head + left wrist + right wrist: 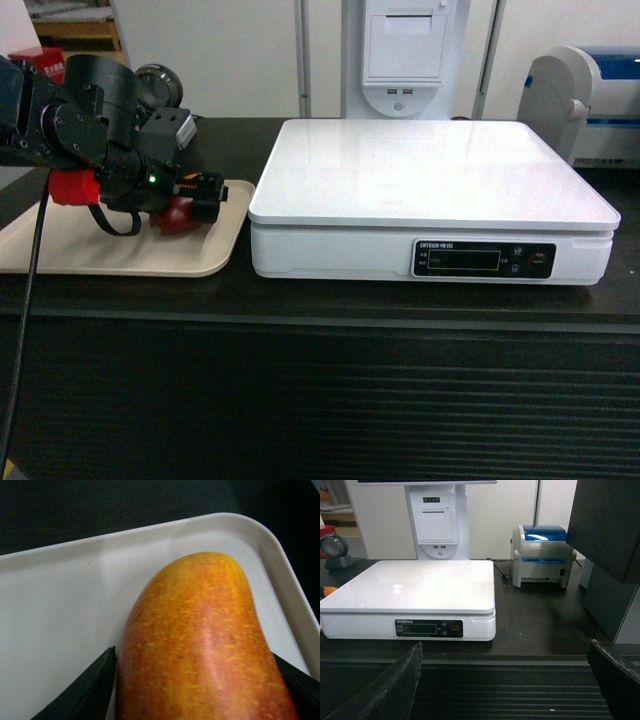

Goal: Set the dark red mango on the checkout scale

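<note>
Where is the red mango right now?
The dark red mango lies on the beige tray, left of the scale in the head view, between the left gripper fingers.

Mango [200, 645] red-orange, speckled; tray [60, 630] beige; scale [430, 170] white; checkout [320, 400] blk, ribbed.

My left arm [95, 130] black and blocky, red collar, green LED lit, orange wires at the gripper [205, 197], black cable hanging, my right fingers [385, 690] matte black wedges.
</note>
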### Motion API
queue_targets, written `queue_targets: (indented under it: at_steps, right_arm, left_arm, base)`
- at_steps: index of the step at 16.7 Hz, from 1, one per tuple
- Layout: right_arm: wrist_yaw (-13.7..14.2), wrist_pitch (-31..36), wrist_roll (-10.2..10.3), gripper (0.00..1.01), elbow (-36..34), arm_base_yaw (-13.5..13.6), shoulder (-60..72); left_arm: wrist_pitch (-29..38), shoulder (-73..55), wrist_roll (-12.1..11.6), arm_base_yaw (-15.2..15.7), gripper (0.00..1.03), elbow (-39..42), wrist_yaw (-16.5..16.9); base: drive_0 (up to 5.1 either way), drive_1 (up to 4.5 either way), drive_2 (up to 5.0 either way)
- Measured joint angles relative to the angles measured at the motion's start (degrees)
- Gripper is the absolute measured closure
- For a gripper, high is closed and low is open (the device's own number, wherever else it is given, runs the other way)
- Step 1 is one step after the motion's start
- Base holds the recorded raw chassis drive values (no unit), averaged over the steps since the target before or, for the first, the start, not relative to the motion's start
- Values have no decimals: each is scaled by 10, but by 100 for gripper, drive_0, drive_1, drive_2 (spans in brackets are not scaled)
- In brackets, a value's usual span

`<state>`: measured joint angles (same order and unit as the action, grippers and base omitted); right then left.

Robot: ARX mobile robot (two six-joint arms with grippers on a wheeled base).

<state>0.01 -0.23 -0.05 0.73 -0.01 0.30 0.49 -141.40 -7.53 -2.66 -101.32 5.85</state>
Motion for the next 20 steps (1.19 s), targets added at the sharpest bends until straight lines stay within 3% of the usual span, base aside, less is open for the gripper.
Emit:
queue_targets:
  at_steps: [6, 8, 9, 10, 11, 12, 16, 20]
  right_arm:
    - [0, 0, 0, 3, 0, 0, 0]
    - [0, 0, 0, 3, 0, 0, 0]
    - [0, 0, 0, 3, 0, 0, 0]
    - [0, 0, 0, 3, 0, 0, 0]
    - [0, 0, 0, 3, 0, 0, 0]
    - [0, 0, 0, 3, 0, 0, 0]
    - [0, 0, 0, 3, 0, 0, 0]
    - [0, 0, 0, 3, 0, 0, 0]
  left_arm:
    - [14, 0, 0, 2, 36, 6, 4]
    - [23, 7, 0, 4, 36, 19, 5]
    - [66, 63, 0, 8, 36, 100, 12]
    - [155, 211, -18, -1, 36, 249, 21]
    - [227, 394, -24, -47, 36, 418, 37]
    - [232, 482, -26, -101, 36, 507, 21]
    - [231, 472, -26, -167, 36, 473, 16]
    - [192, 356, -21, -229, 36, 329, 18]
  base:
    - [0, 0, 0]
    - [0, 0, 0]
    - [0, 0, 0]
    - [0, 0, 0]
    - [0, 0, 0]
    - [0, 0, 0]
    - [0, 0, 0]
    - [0, 0, 0]
